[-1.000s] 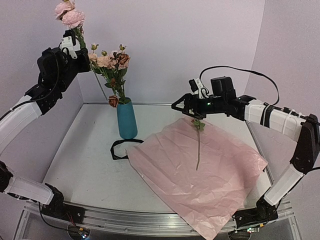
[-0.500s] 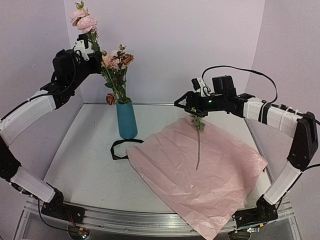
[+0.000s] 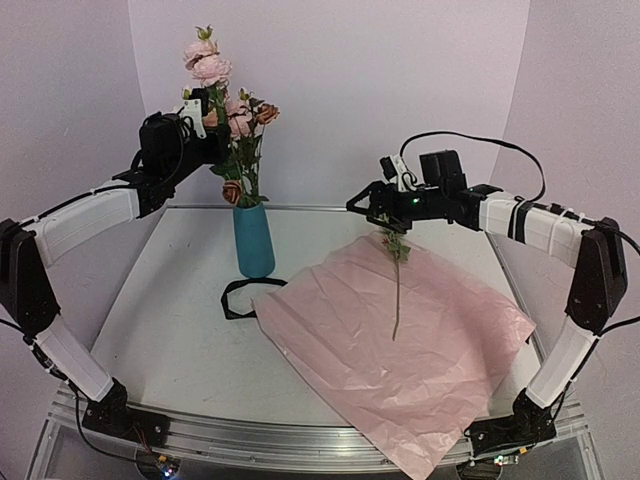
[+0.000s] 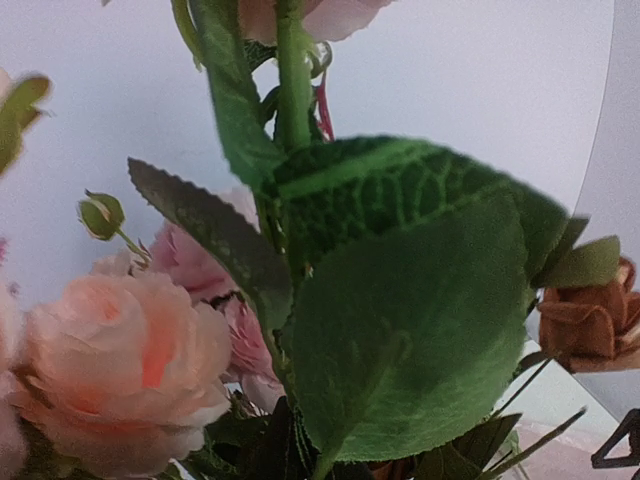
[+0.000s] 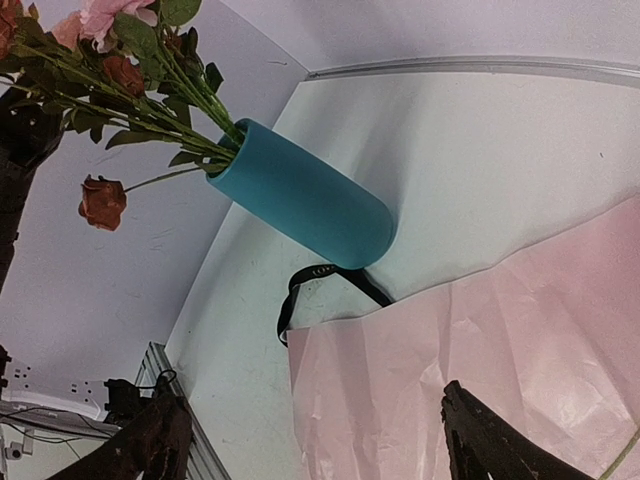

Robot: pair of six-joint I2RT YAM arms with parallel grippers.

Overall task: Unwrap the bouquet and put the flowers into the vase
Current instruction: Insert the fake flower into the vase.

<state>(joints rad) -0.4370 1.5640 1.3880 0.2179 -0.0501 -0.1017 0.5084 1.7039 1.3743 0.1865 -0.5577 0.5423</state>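
Paper (image 3: 420, 350) lies open, ribbon (image 3: 236, 298) off; most flowers (image 3: 248, 125) stand in the vase (image 3: 254, 240), back-left of bench. Left jaws grip a pink stem (image 3: 206, 62) above it; right jaws gape over the last stem (image 3: 397, 290) on the paper.

The vase (image 3: 254, 241) is teal. The flowers (image 3: 236, 118) are pale pink and rust, with veined green leaves (image 4: 400, 330). The wrapping paper (image 3: 420, 350) is lilac-pink and the ribbon (image 3: 225, 300) black.
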